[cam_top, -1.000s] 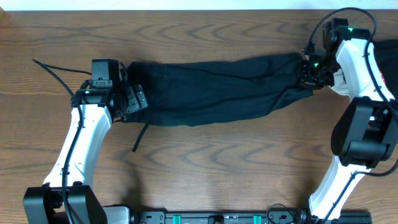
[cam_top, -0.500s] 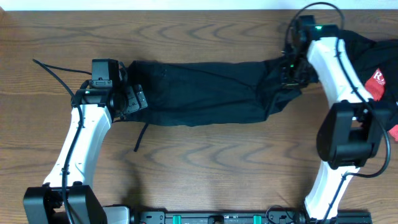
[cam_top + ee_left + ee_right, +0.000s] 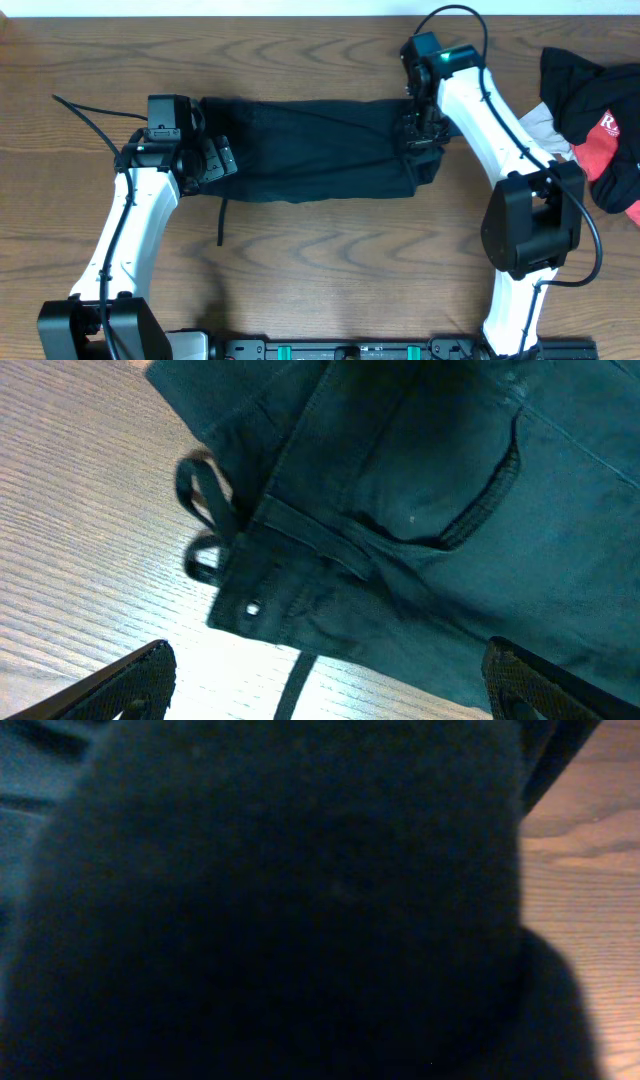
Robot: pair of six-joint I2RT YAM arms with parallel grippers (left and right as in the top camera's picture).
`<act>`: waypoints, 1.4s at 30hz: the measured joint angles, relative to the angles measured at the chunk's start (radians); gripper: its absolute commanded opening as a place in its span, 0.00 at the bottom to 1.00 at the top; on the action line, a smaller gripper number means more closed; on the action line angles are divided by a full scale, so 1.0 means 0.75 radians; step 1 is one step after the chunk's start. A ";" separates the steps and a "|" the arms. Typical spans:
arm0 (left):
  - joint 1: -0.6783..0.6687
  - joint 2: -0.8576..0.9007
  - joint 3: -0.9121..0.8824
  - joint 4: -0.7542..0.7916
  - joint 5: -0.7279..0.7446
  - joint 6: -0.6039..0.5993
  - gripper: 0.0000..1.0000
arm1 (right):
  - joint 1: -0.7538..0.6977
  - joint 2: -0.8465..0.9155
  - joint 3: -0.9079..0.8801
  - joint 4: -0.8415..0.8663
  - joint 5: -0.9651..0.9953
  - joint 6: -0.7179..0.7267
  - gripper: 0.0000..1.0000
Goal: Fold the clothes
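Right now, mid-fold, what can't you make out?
Overhead: the right gripper hides its own fingertips, at the plain black fabric trousers.
Right wrist: the trousers fill nearly the frame; fingers unseen.
Left wrist: trousers run off top and right edges.
Overhead: black-and-red garment cut by the right edge.

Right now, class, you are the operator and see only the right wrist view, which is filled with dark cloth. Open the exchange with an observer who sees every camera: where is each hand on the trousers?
Observer: Your right hand is shut on the black trousers at their right end.
Operator: And the left hand?
Observer: The left hand is open at the waistband end, gripping nothing.
Operator: Anything loose?
Observer: The drawstring trails onto the table below the waist.
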 measured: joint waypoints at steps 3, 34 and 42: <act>0.000 0.000 0.000 0.001 0.000 0.000 0.98 | 0.025 0.000 0.000 0.006 -0.002 0.026 0.16; 0.000 0.000 0.000 -0.002 0.000 0.001 0.98 | 0.403 0.119 0.018 0.237 -0.037 0.170 0.19; 0.000 0.000 0.000 -0.002 0.000 0.001 0.98 | 0.404 0.123 0.018 0.322 -0.051 0.197 0.46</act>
